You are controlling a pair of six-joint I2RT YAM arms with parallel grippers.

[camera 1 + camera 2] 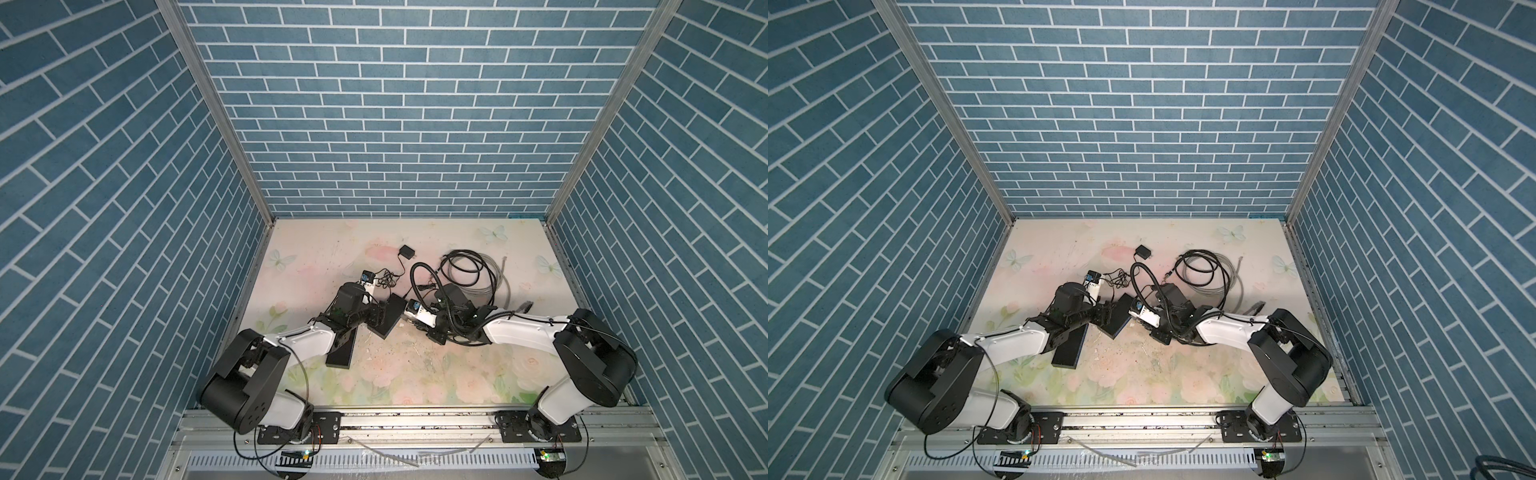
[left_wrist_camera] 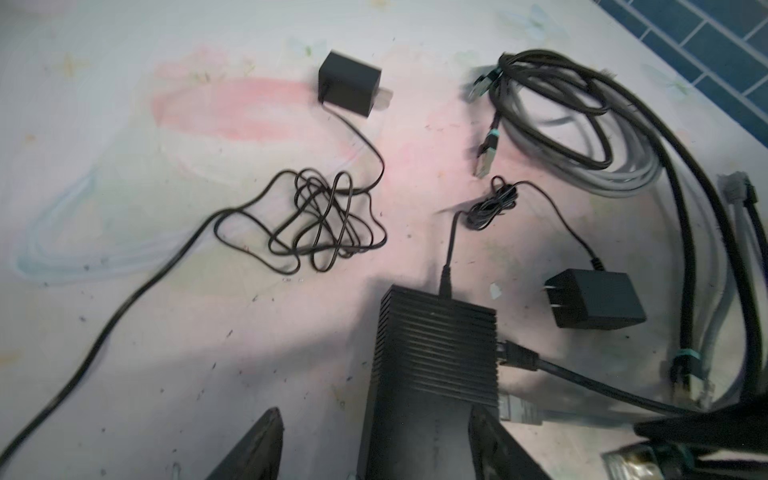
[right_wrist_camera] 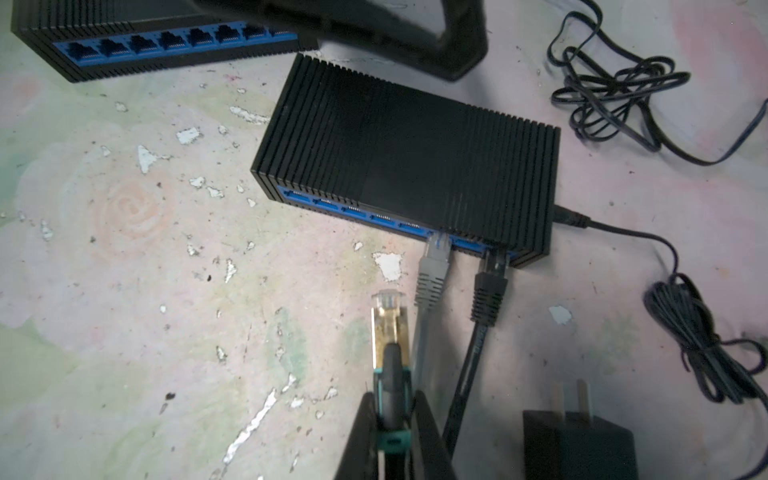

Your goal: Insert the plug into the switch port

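**Lined up, not yet in**

The left gripper [image 2: 374,415] is released, jaws wide astride the switch [image 3: 407,166], likely to steady it. The right gripper [image 3: 393,397] is clamped on the plug [image 3: 388,320] by its boot, tip aimed at the blue ports [image 3: 353,210], near them.

Plug [image 3: 388,316] beside switch [image 3: 411,166] (cables [image 1: 469,270] behind)

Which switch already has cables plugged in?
The switch nearer the held plug: a grey plug and a black plug sit in its blue port row. The other switch shows only empty ports.
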